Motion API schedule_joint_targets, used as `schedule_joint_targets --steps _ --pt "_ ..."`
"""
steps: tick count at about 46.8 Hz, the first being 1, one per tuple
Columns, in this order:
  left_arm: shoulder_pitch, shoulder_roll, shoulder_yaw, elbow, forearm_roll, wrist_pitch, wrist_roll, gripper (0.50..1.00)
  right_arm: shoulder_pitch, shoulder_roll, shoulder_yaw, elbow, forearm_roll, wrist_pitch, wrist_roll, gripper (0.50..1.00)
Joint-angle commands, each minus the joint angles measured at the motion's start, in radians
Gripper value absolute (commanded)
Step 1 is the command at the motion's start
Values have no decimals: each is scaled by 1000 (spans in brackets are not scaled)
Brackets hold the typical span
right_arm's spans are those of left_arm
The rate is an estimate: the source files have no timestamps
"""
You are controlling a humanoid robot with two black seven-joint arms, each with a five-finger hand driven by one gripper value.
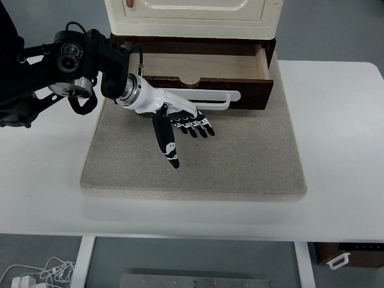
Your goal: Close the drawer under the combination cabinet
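One hand only, left hand [180, 123], spreading open and empty, hovering just below the drawer [204, 84], its handle [207, 99] running left-right across upper centre.

This is looking like a robot test lab: a plain white surface [342, 150] is standing on grey flooring [324, 30], with loose white cables [36, 273] lying underneath beside its leg.

We find no text, label, brand or number that we can read anywhere (the small white marks on the left hand [180, 123] are too small to tell).
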Motion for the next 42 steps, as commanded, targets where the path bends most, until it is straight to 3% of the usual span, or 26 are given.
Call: schedule_joint_targets --steps 1,42 --pt "0 -4 -2 14 5 0 0 1000 0 0 0 0 0 0 0 952" --pt "-13 -41 -84 239 75 0 0 1000 0 0 0 0 0 0 0 952"
